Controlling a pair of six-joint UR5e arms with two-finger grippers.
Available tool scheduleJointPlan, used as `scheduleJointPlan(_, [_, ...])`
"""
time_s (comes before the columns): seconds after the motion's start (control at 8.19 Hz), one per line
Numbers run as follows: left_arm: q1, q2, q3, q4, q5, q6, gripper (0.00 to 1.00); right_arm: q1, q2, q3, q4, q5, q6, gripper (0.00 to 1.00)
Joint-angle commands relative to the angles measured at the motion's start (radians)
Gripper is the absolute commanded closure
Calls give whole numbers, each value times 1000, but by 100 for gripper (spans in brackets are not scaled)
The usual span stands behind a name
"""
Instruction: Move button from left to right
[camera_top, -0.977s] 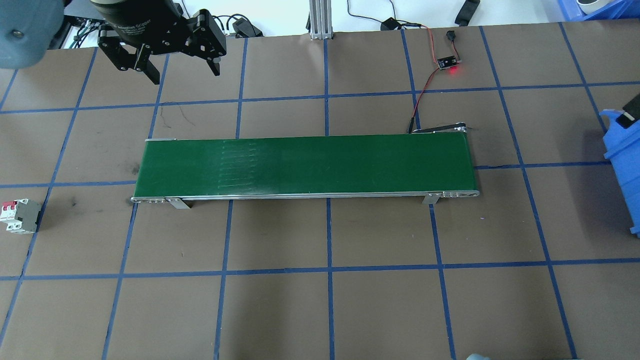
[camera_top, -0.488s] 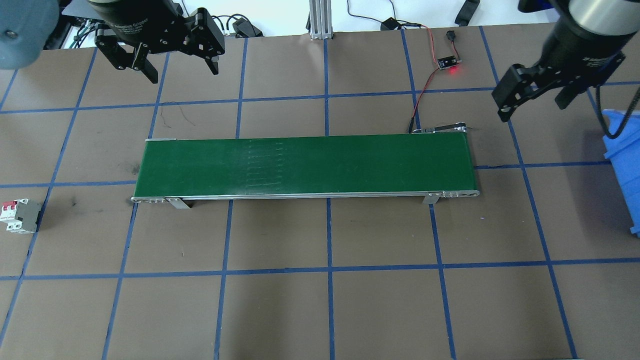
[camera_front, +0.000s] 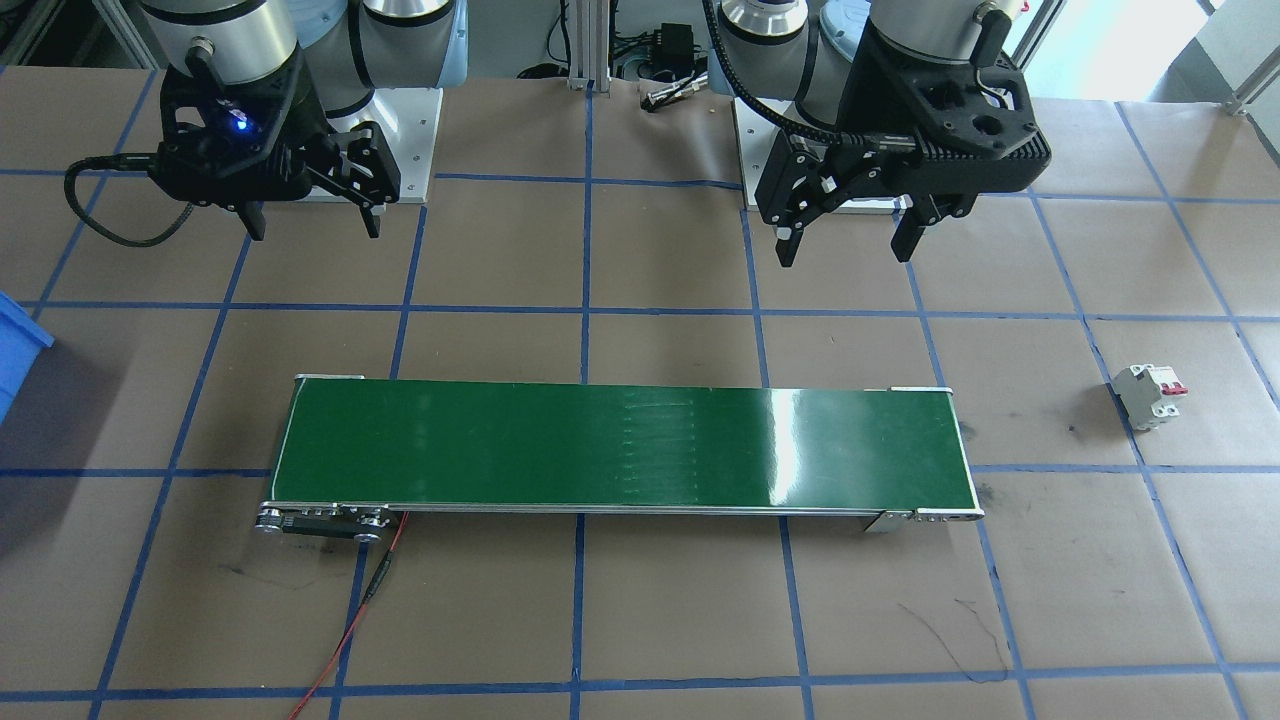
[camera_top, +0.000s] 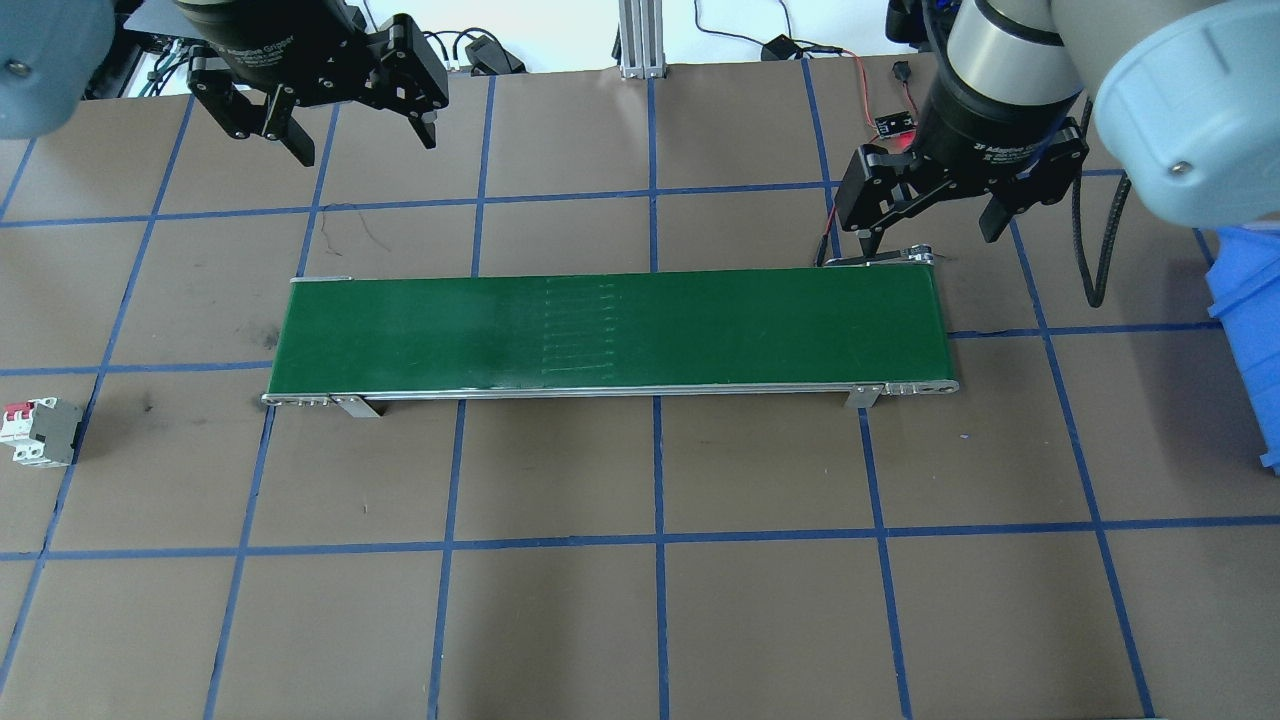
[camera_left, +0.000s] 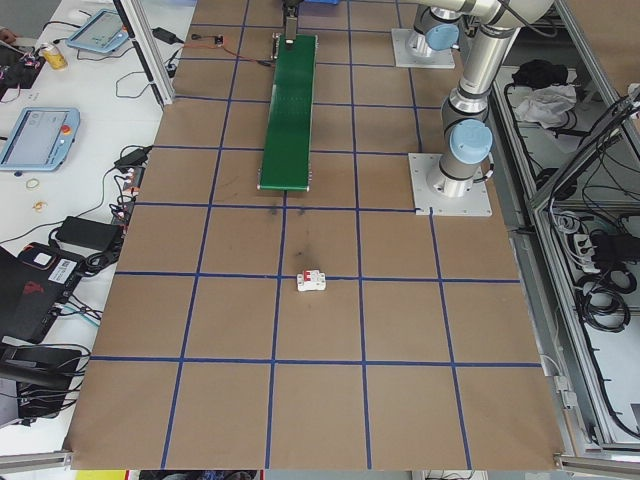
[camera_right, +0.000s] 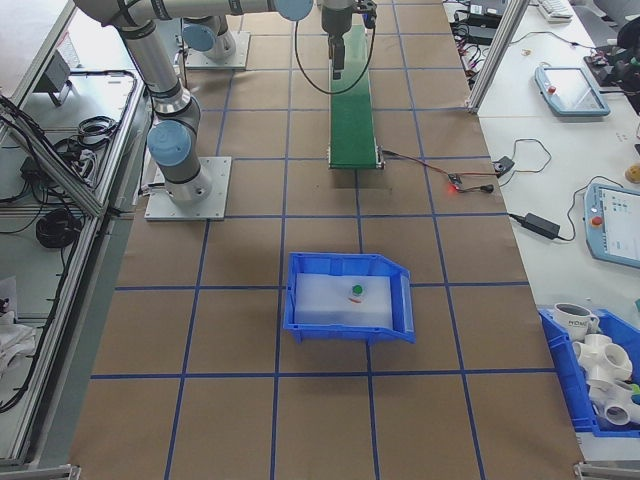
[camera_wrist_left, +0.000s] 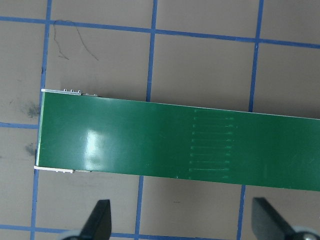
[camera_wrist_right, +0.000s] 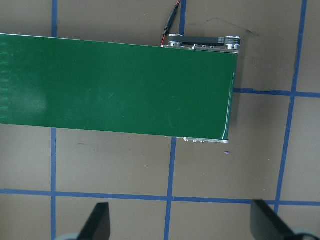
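Both end effectors spread, empty: left (camera_top: 352, 112), right (camera_top: 932, 205) | we judge button (camera_right: 356, 292) delivered (blue bin (camera_right: 300, 320)) | next: retreat

Silver arms, grey-blue joints (black pincers (camera_top: 934, 233))

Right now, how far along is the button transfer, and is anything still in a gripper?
It looks finished: the button lies inside the blue bin at the robot's right end. The conveyor belt is bare. Nothing is in hand: the left gripper and right gripper both hang open and empty above the table. The circuit breaker sits untouched at the left. Nothing visible remains.
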Motion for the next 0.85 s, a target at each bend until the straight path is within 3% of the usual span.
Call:
scheduleJointPlan(0.0, [0,1,0,0,0,-3,0,11,4,0,-7,-9,7,0])
scheduleJointPlan(0.73, [-1,1,-2,0,0,-3,0,11,7,0,-4,-22,4,0])
